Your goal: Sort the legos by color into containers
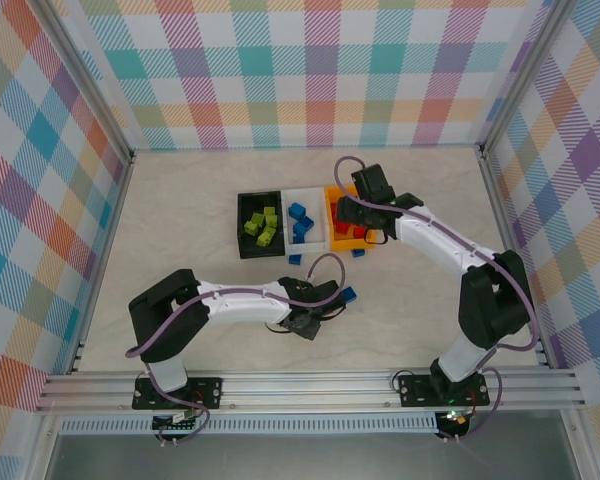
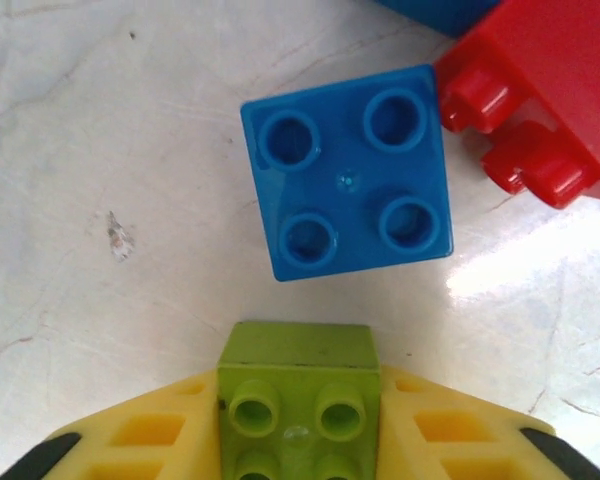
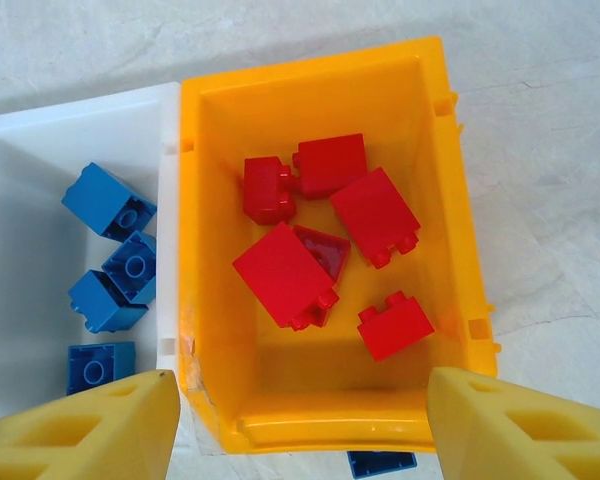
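My left gripper [image 2: 298,402] is shut on a lime green lego [image 2: 298,350], its yellow fingers [image 2: 150,430] pressed to the brick's two sides, low over the table. Just beyond it lie a blue lego [image 2: 348,170] and a red lego [image 2: 540,100]. From above, the left gripper [image 1: 308,322] sits in the near middle of the table. My right gripper [image 3: 300,378] hangs open over the orange-yellow bin [image 3: 460,230], which holds several red legos [image 3: 280,275]. The white bin [image 3: 40,130] beside it holds blue legos [image 3: 108,200]. The black bin [image 1: 244,225] holds green legos [image 1: 262,225].
The three bins stand in a row at mid-table, black on the left, white [image 1: 302,192] in the middle, orange-yellow [image 1: 330,195] on the right. Loose blue legos lie on the table in front of them [image 1: 295,259] [image 1: 348,294] [image 3: 380,463]. Plaid walls enclose the table.
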